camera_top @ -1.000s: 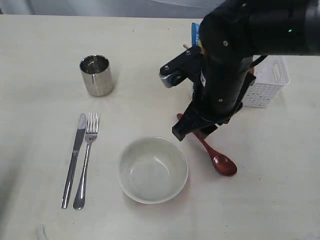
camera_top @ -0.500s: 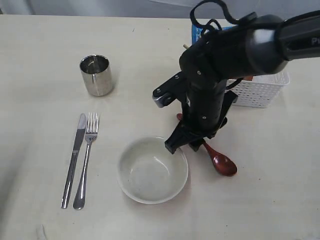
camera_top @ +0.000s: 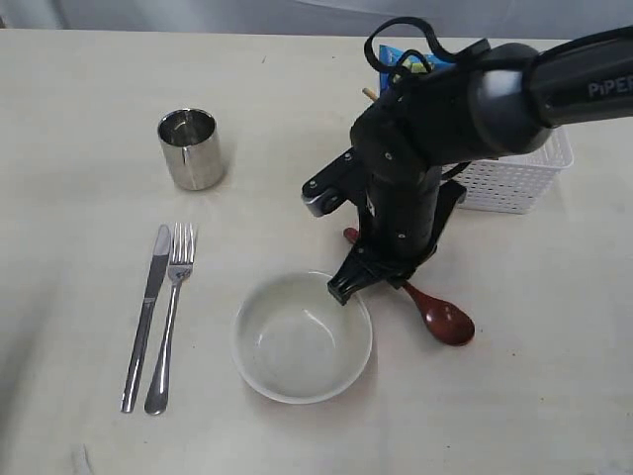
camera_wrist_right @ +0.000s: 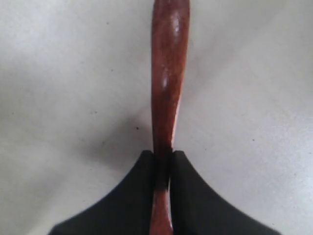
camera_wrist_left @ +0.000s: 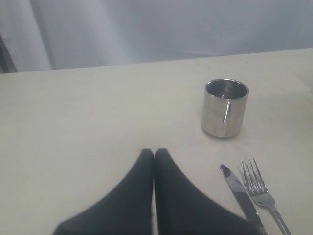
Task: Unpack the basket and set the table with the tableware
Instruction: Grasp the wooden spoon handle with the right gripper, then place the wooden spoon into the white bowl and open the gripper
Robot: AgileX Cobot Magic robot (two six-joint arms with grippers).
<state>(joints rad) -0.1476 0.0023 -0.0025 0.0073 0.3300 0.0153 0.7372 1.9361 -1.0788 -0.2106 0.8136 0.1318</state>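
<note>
Right end effector [camera_wrist_right: 163, 156] is clamped on the slim handle of the reddish-brown wooden spoon [camera_top: 444, 321], which rests on the pale cream counter [camera_top: 287, 129]. Its long axis runs diagonally, scoop end pointing away from the round white bowl [camera_top: 302, 336] just beside the fingers. A white lattice plastic basket [camera_top: 514, 183] sits behind the arm.

White letters "PiPE", cut off by the frame edge, on the right arm [camera_top: 554, 84]; nothing else legible.

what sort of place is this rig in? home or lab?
Probably a lab bench staged as a dinner setting, not a home: a bare pale table, a plain grey backdrop behind it, and a neat place setting of steel cup, knife, fork, white bowl.
</note>
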